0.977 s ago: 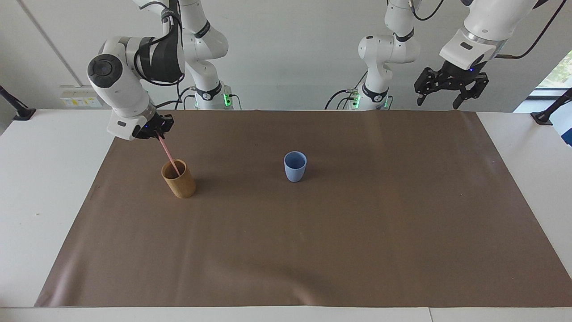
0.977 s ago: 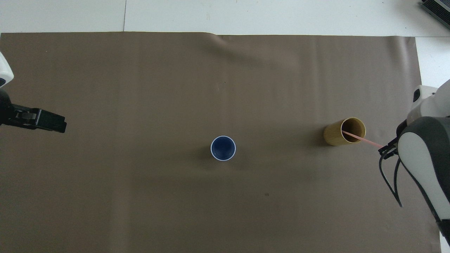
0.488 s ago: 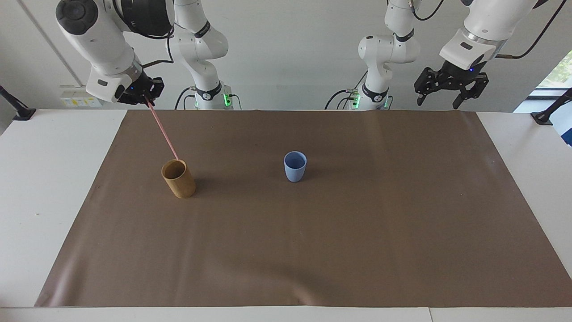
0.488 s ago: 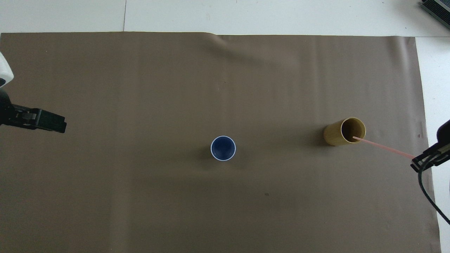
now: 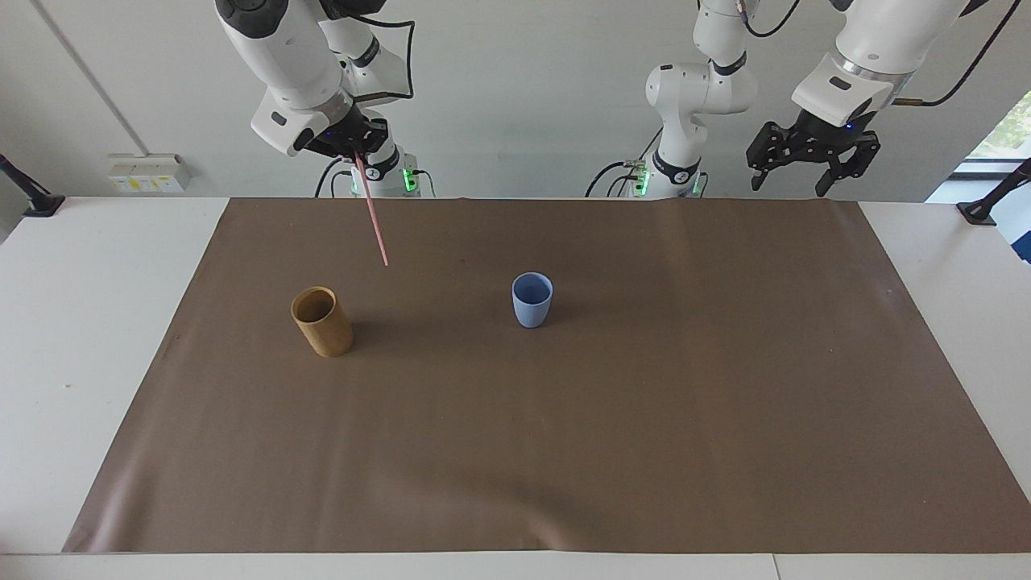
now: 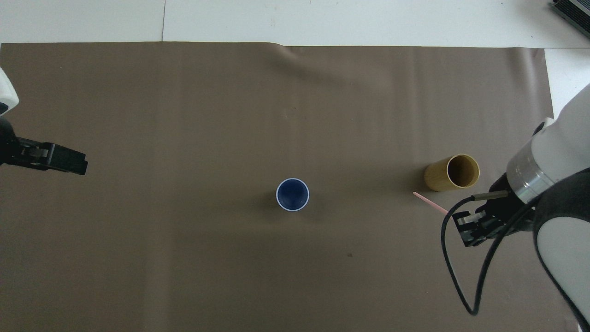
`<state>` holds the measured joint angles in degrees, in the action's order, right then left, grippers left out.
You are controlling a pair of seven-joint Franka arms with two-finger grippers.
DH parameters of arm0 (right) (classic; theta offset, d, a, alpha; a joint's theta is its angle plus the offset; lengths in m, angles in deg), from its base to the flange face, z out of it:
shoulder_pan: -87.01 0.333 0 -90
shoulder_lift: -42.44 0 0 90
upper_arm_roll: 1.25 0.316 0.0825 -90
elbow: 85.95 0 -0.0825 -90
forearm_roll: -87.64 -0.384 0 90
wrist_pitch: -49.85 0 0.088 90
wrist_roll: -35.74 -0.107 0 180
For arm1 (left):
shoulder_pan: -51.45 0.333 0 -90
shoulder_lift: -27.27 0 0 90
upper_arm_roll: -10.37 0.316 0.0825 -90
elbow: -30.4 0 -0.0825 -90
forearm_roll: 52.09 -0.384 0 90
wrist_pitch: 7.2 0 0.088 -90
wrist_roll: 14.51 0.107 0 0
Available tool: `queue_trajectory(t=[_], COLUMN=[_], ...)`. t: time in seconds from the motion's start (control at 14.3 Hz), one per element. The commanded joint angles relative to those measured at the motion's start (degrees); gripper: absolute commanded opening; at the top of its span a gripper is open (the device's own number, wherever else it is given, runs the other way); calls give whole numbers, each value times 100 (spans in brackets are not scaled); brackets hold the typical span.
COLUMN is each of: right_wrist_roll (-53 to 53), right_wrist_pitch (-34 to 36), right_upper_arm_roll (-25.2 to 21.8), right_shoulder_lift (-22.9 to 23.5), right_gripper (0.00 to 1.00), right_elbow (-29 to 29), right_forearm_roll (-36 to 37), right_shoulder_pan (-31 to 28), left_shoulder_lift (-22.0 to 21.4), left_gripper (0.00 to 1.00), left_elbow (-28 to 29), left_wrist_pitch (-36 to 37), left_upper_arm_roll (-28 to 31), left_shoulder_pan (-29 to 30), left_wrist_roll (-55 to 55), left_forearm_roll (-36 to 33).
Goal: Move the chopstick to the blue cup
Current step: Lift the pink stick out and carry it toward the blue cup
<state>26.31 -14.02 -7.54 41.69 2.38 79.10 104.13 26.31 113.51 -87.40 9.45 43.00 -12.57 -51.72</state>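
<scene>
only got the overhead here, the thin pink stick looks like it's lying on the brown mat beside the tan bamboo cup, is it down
observer: no, the thin pale pink chopstick hangs tilted in the air from the right gripper, which is shut on its top end.
operator: tip clear of the tan cup
observer: yes, its lower tip looks higher than the rim of the tan bamboo cylindrical cup and touches nothing.
operator: and the left gripper
observer: the left gripper waits raised, open and empty, over the left arm's end of the table.
</scene>
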Motion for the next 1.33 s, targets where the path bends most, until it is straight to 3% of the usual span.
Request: queue_trajectory(t=[0.0, 0.35, 0.77, 1.26], right_wrist_roll=[-952, -2754, -4004, -4885], right_wrist_pitch=[-221, -985, -1961, -2533], right_upper_arm_roll=[49, 66, 66, 66], right_shoulder_lift=[92, 312, 549, 1050], right_gripper=[0, 0, 0, 0], right_elbow=[-36, -18, 184, 254], right_forearm_roll=[-777, -1781, -2441, -3118], right_shoulder_pan=[-42, 545, 1143, 1180], left_shoulder_lift=[-116, -116, -116, -116], left_gripper=[100, 100, 100, 100], left_elbow=[91, 91, 91, 100], left_wrist_pitch=[57, 40, 40, 40], left_upper_arm_roll=[-58, -58, -58, -58], left_shoulder_pan=[97, 89, 89, 62], left_wrist_roll=[61, 61, 61, 61], left_forearm_roll=[60, 68, 68, 68])
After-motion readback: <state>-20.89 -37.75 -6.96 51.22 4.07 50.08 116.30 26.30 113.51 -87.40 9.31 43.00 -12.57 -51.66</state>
